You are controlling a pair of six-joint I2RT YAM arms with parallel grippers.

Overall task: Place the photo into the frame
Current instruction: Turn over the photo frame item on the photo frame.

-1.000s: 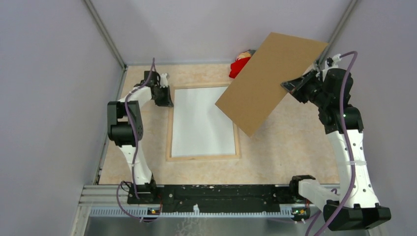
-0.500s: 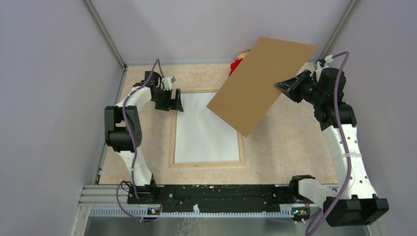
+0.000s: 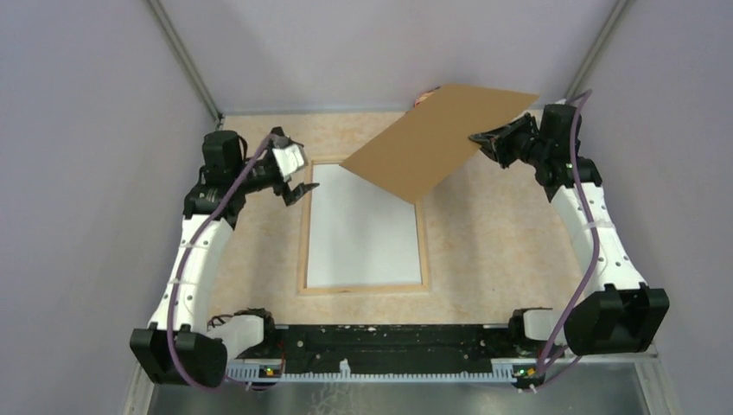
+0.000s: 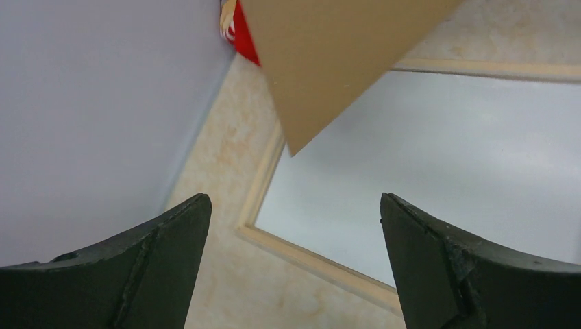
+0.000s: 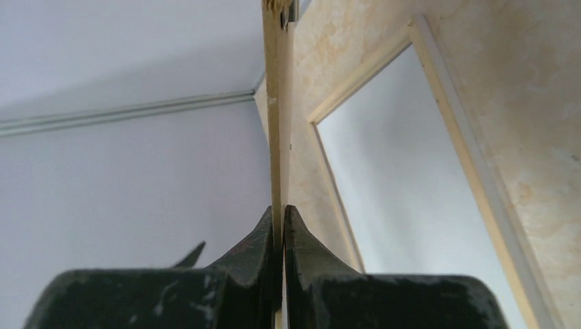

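The frame (image 3: 303, 246) lies flat mid-table, light wood side up. Inside its rails sits the photo (image 3: 363, 233), plain white back up. My left gripper (image 3: 296, 178) hangs open just off the frame's far left corner, holding nothing; in the left wrist view its fingers (image 4: 171, 240) straddle that corner (image 4: 315, 260) from above. My right gripper (image 3: 481, 141) is shut on the edge of a brown backing board (image 3: 432, 138). The board is held tilted in the air over the frame's far right corner. The right wrist view shows the board edge-on (image 5: 277, 103) between the fingers.
A red object (image 4: 245, 38) lies at the back wall, mostly hidden behind the board. Grey walls close in left, right and behind. The arm bases and a black rail (image 3: 389, 341) line the near edge.
My left gripper opened and drew back off the frame's far left corner; the frame slid slightly right. The right arm carried the board left and lower, tilted more steeply over the frame.
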